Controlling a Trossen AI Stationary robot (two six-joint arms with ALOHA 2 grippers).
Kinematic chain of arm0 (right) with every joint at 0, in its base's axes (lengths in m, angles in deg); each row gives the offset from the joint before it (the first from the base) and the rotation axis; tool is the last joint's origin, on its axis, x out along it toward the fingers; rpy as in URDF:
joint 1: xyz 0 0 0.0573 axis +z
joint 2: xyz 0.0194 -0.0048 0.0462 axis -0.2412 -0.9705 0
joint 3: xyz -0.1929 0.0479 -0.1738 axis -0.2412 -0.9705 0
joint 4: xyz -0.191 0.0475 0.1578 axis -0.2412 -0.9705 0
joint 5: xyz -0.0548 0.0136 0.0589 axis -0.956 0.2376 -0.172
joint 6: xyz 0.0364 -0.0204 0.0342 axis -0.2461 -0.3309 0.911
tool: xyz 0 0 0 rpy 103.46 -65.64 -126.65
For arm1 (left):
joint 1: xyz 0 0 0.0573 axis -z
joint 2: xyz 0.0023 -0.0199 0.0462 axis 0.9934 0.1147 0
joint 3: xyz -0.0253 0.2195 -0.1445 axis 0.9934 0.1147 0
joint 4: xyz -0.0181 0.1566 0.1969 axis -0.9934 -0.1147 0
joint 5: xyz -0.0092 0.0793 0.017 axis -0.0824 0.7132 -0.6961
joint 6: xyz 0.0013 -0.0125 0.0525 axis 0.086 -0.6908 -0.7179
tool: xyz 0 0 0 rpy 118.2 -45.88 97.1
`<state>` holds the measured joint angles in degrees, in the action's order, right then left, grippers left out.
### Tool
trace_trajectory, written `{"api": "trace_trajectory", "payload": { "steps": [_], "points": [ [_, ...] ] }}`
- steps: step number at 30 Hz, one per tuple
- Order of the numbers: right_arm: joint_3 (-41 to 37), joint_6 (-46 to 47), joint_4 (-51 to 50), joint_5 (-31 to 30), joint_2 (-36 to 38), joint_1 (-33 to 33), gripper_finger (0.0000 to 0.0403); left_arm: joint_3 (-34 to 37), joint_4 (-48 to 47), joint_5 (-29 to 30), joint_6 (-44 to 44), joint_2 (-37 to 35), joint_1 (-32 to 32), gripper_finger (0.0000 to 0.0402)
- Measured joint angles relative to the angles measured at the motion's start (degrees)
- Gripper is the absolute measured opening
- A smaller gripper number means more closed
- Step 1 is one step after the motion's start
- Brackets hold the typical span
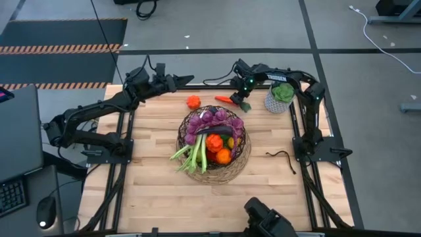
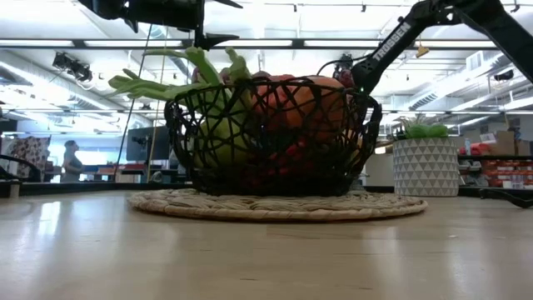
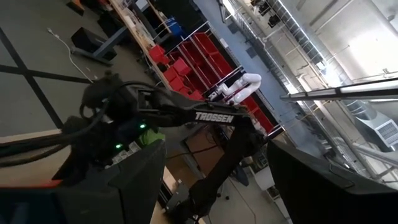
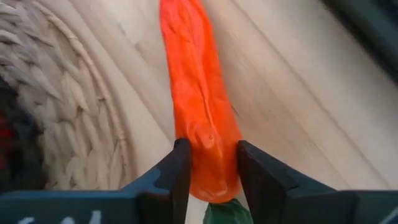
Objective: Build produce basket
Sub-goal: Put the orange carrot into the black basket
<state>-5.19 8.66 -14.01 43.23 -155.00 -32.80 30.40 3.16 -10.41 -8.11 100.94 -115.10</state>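
Observation:
A long orange carrot point(image 4: 200, 93) with a green top lies on the table just beyond the basket's tan wicker base point(image 4: 56, 112). My right gripper point(image 1: 238, 100) points steeply down over it, shut on it. The dark wire basket point(image 1: 245, 155) stands mid-table on that base. It holds purple onions point(image 1: 210, 118), a green leek point(image 1: 194, 155), a red pepper point(image 1: 214, 141) and an orange point(image 1: 223, 156). My left gripper point(image 1: 184, 80) hangs open above the table's far left edge, touching nothing. My right gripper pinches the orange carrot between its two fingers point(image 4: 177, 174), on its two long sides close to the green top point(image 4: 214, 168). The fingers come steeply from above and lie across the carrot. The carrot lies flat on the table.
A small orange piece of produce point(image 1: 193, 101) lies on the table beyond the basket, toward the left. A green plant in a white pot point(image 1: 281, 97) stands at the far right. A dark cord-like thing point(image 1: 281, 157) lies at the right. The near half of the table is bare wood.

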Motion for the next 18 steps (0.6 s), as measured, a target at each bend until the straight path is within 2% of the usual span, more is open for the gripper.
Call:
{"api": "trace_trajectory", "payload": {
  "steps": [10, 13, 15, 18],
  "points": [
    [0.0, 1.9, -4.7, 0.4, 13.0, 0.4, 0.0101, 0.0, 0.0, 0.6, -2.1, 0.0, -0.7, 0.0286],
    [0.0, 1.2, -4.5, -2.1, 16.3, 1.3, 0.0089, 0.0, 0.0, 0.7, -2.1, 0.0, -1.1, 0.0286],
    [0.0, 0.8, -2.9, -3.3, 17.3, 1.5, 0.0088, 0.0, 0.0, 0.7, -2.1, 0.0, -1.3, 0.0286],
    [0.0, 1.5, -1.6, -1.7, 17.0, 1.4, 0.0103, 0.0, 0.0, 0.7, -2.1, 0.0, -1.3, 0.0286]
  ]
}}
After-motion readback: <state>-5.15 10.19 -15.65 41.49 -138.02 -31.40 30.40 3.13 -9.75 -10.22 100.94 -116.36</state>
